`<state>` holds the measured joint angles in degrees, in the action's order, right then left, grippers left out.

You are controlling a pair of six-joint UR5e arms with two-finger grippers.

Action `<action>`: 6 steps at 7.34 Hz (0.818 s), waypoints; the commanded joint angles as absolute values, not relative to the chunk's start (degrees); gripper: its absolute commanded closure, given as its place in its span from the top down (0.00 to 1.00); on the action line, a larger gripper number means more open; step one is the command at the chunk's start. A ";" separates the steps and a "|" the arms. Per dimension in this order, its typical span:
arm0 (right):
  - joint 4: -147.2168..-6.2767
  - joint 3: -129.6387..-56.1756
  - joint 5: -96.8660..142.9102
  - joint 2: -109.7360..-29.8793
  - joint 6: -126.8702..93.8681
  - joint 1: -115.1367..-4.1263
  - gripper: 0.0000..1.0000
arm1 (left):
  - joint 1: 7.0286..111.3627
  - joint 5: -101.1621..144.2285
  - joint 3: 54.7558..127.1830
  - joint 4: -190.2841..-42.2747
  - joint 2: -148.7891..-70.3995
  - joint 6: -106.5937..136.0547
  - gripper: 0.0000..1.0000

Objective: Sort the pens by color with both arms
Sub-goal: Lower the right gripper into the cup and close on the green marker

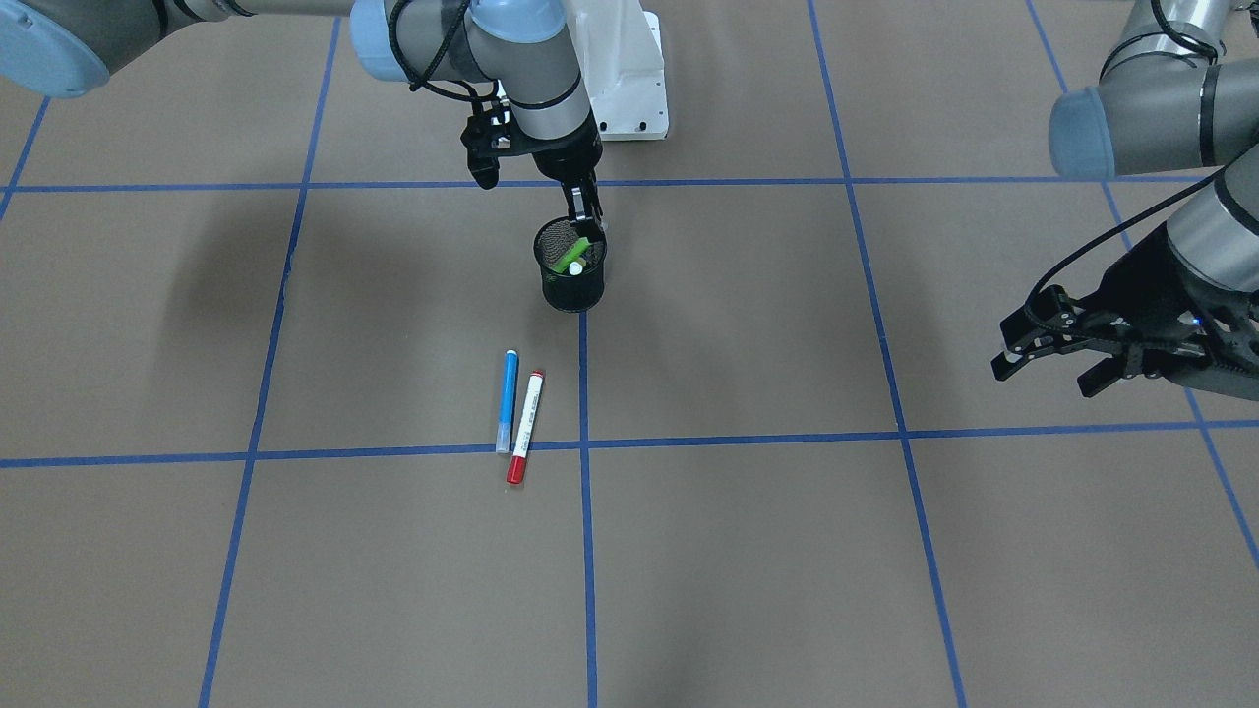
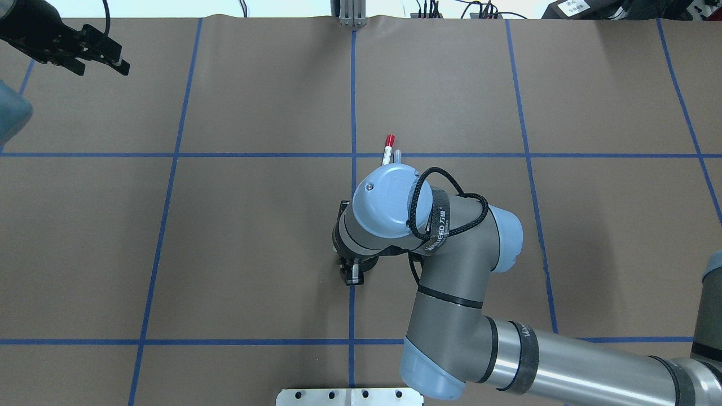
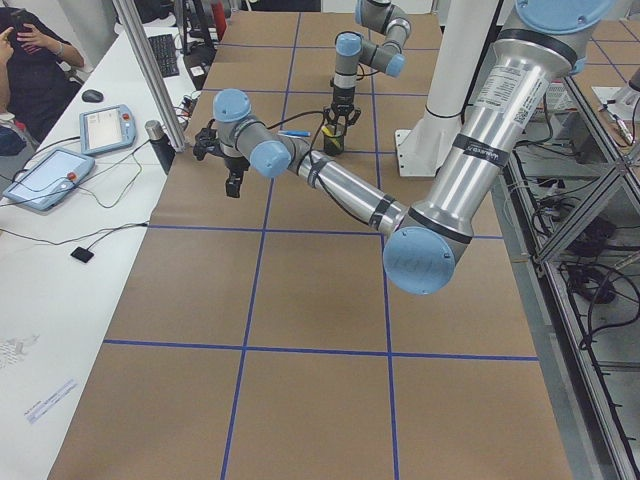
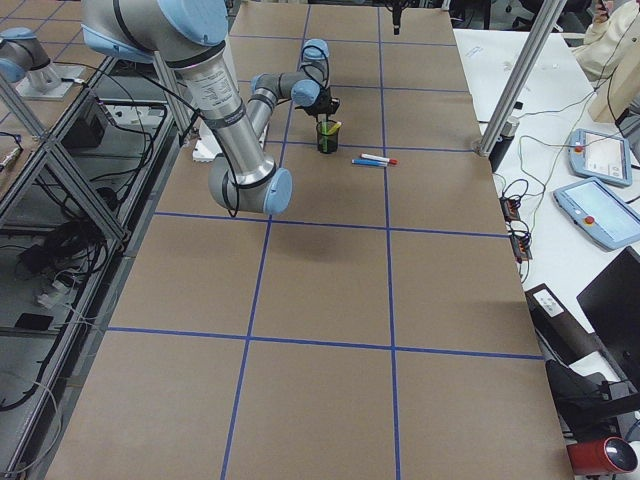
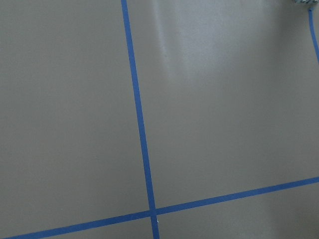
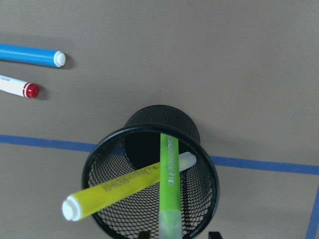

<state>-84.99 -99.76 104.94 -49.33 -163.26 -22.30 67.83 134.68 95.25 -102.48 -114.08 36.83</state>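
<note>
A black mesh cup (image 1: 570,285) stands mid-table. In the right wrist view the lime green pen (image 6: 169,174) and the yellow pen (image 6: 119,189) lean inside the cup (image 6: 99,164). My right gripper (image 1: 587,211) hangs just over the cup's rim. Its fingertips (image 6: 214,233) stand either side of the green pen's top end, apart from it. The blue pen (image 1: 508,398) and the white red-capped pen (image 1: 525,426) lie side by side on the table beyond the cup. My left gripper (image 1: 1057,366) is open and empty, far off to the side above the table.
The white pedestal base (image 1: 629,79) stands behind the cup. Blue tape lines (image 5: 142,149) grid the brown table. A metal post (image 3: 150,80) and a side table with tablets (image 3: 45,175) stand past the far table edge.
</note>
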 commanded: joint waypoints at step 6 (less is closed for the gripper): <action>-85.08 -102.02 105.38 -49.92 -163.13 -22.41 0.09 | 67.59 133.86 95.10 -102.48 -114.08 36.83 1.00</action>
<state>-85.03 -100.47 105.17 -49.68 -163.24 -22.35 67.62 134.12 95.11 -102.48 -114.11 36.83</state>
